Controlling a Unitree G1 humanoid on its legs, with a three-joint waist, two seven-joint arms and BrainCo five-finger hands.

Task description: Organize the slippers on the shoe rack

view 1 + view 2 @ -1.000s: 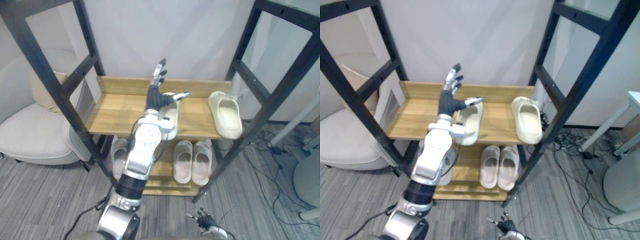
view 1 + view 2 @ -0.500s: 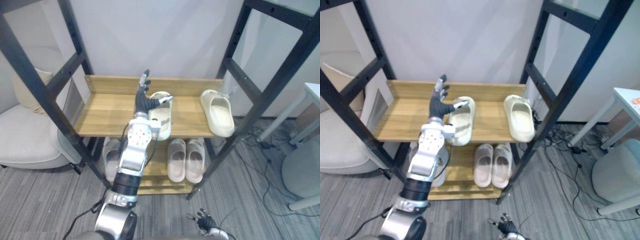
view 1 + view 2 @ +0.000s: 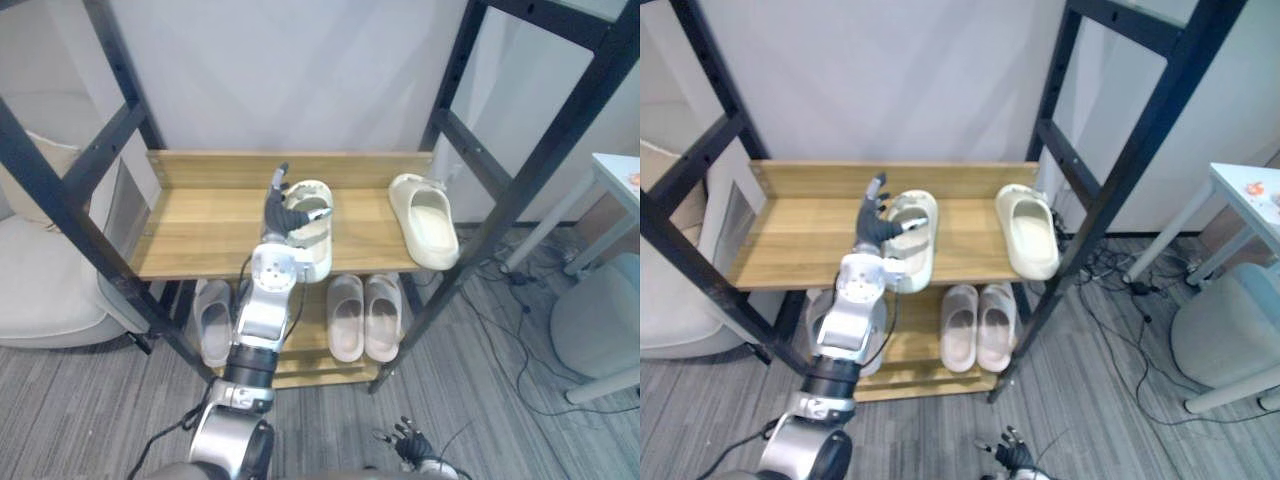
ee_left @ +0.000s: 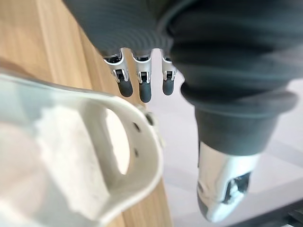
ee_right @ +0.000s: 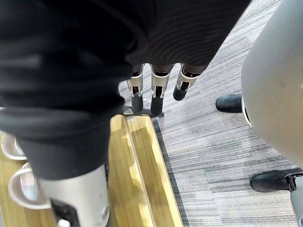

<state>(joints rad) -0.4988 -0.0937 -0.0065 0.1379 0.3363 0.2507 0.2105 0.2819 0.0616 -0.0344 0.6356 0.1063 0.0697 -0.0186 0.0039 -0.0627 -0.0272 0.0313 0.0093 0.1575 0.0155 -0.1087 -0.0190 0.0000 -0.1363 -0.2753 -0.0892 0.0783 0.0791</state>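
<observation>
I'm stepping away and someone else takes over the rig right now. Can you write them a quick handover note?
Left hand: open, fingers straight, over the middle cream slipper on the upper shelf; no grip.
Right hand: open, hanging low near the floor.
Other cream slipper: at the shelf's right end, apart from its mate.
Lower shelf: a pale pair side by side, two more slippers at its left.
Done: both cream slippers are on the rack.
Left: bring them together as a pair.

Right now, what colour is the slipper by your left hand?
Cream-white; the slipper beside the left hand shows best in the left eye view.
</observation>
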